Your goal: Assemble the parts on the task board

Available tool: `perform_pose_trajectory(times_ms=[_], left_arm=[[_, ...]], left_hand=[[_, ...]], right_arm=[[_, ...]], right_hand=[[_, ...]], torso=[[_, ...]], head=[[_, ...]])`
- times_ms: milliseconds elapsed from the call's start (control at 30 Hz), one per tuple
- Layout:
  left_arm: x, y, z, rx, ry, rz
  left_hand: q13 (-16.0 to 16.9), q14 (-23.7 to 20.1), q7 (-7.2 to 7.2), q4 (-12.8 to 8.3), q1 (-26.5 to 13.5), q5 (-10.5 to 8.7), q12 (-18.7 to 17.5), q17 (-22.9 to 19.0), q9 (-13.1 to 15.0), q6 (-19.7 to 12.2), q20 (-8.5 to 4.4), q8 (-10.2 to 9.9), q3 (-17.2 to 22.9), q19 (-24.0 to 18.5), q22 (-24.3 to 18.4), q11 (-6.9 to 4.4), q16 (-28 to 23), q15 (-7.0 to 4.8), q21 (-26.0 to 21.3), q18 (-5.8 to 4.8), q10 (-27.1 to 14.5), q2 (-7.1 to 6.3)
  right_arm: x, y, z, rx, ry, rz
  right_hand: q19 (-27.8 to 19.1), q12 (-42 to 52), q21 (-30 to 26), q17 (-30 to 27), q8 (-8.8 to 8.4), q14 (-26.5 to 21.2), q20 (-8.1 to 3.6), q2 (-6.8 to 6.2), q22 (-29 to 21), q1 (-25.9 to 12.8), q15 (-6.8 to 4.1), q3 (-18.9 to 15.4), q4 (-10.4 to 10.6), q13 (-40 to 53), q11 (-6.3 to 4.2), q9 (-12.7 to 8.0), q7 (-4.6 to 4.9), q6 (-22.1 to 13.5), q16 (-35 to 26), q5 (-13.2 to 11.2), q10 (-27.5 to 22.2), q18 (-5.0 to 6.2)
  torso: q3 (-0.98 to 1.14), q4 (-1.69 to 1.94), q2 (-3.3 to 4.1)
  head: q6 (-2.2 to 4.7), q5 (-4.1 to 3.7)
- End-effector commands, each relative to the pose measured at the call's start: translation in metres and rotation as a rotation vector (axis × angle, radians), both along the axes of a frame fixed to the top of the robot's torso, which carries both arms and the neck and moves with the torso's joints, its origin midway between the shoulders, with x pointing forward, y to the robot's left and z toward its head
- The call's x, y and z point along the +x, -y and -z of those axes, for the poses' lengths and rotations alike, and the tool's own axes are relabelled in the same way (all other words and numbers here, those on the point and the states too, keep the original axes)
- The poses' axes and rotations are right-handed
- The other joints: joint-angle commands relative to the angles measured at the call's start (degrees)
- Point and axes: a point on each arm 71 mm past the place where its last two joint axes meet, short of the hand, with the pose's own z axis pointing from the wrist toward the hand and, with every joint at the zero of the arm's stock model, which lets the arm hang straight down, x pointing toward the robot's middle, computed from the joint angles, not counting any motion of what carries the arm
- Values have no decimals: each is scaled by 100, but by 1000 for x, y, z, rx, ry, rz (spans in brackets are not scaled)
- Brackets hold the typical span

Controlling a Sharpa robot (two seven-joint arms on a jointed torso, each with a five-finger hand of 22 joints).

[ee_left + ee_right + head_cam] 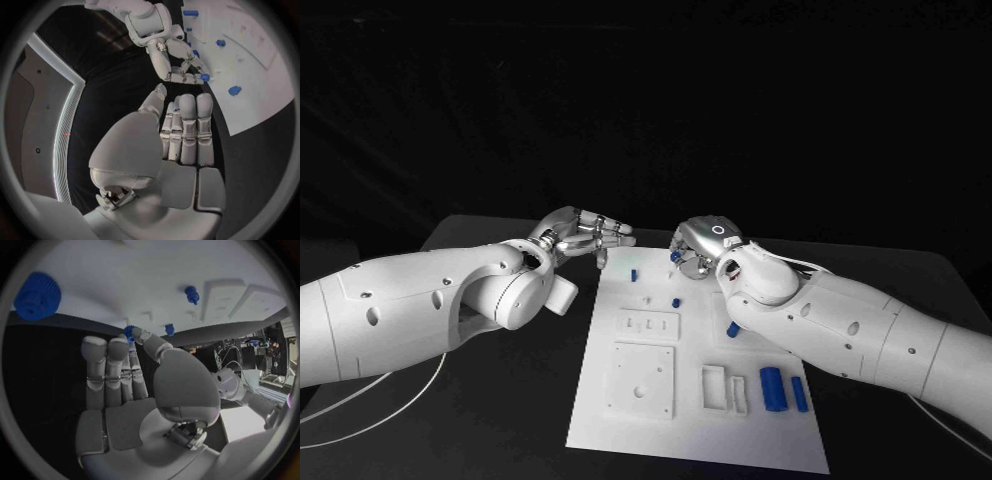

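The white task board (704, 400) lies in the middle of the black table. My right hand (705, 241) hovers over the board's far end and pinches a small blue part (204, 77) between thumb and fingertip; the right wrist view shows that part (129, 331) at the thumb tip. My left hand (583, 235) hangs just off the board's far left corner, fingers (187, 125) straight, holding nothing. Blue pegs (635, 273) (678, 301) stand in the board. A blue gear (37, 296) lies on it. Two blue cylinders (772, 388) (799, 393) lie near the front right.
Raised white blocks (646, 380) and slotted holders (715, 388) sit on the board's near half. My right forearm (877, 340) crosses above the board's right edge, partly covering another blue part (733, 328). Bare black table (516, 420) surrounds the board.
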Motion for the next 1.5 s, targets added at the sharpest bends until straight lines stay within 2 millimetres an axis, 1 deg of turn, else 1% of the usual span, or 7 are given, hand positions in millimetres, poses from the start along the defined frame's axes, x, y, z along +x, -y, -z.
perform_pose_trajectory(times_ms=[33, 333, 867, 1067, 1133, 1233, 1500], left_arm=[[0, 3, -3, -3, 11, 18], [0, 4, -3, -3, 10, 20], [1, 5, -2, -2, 9, 21], [1, 5, -2, -2, 9, 21], [2, 5, -2, -2, 9, 21], [2, 5, -2, -2, 8, 21], [2, 5, -2, -1, 8, 20]], left_hand=[[-4, 6, 1, 5, -44, 33, 4, -5, 6, -52, 25, -16, 18, 14, 5, 4, 28, 19, -20, 79, -50, -15], [-5, 4, 3, 4, -41, 33, 3, -8, 5, -59, 26, -19, 19, 14, 11, 7, 27, 21, -25, 79, -58, -17], [-5, 4, 3, 4, -41, 33, 3, -8, 5, -59, 26, -19, 19, 14, 11, 7, 27, 21, -25, 79, -58, -17], [-5, 4, 3, 4, -41, 33, 3, -8, 5, -59, 26, -19, 19, 14, 11, 7, 27, 21, -25, 79, -58, -17], [-5, 4, 3, 4, -41, 33, 3, -8, 5, -59, 26, -19, 19, 14, 11, 7, 27, 21, -25, 79, -58, -17], [-5, 4, 3, 4, -41, 33, 3, -8, 5, -59, 26, -19, 19, 14, 11, 7, 27, 21, -25, 79, -58, -17], [-5, 5, 2, 3, -37, 36, 3, -12, 7, -54, 26, -13, 21, 18, 31, 9, 35, 22, -35, 79, -67, -18]], right_arm=[[1, 0, 2, -15, -11, -6], [3, -1, 3, -19, -16, -3], [4, -3, 5, -24, -33, -10], [4, -3, 6, -22, -42, -14], [4, -3, 6, -22, -43, -14], [5, -3, 6, -20, -46, -15], [5, -4, 6, -16, -48, -18]], right_hand=[[220, 22, -34, 7, 19, -6, -20, -51, 14, -6, -27, -11, 30, -17, 24, -13, 1, -10, -22, -44, -6, 71], [223, 22, -55, 4, 20, -4, -1, -62, 31, -24, -9, -9, 44, -29, 39, -25, 11, -53, -28, -69, -49, 74], [227, 19, -128, -7, 20, -1, 31, -103, 69, -62, 24, -2, 82, -40, 76, -49, 35, -158, -41, -111, -156, 83], [224, 17, -226, -28, 16, -3, 85, -196, 53, -162, 84, 64, 129, -68, 164, -105, 104, -428, -64, -148, -403, 109], [225, 15, -279, -42, 15, -1, 117, -227, 28, -186, 114, 52, 150, -75, 204, -106, 115, -475, -75, -373, -546, 105], [233, 15, -346, -67, 14, 4, 139, -280, -1, -212, 137, -1, 184, -75, 235, -109, 125, -545, -87, -533, -653, 110], [259, 13, -494, -133, 15, 10, 184, -327, -74, -168, 176, -169, 249, -79, 296, -118, 126, -718, -93, -659, -894, 136]], torso=[[-5, -5, 5], [-3, 3, 8], [-5, -9, 3], [-6, -7, 3], [-6, -8, 4], [-6, -8, 5], [2, -10, 5]], head=[[5, 11], [-8, 15], [-36, 64], [-37, 62], [-37, 60], [-36, 59], [-35, 64]])
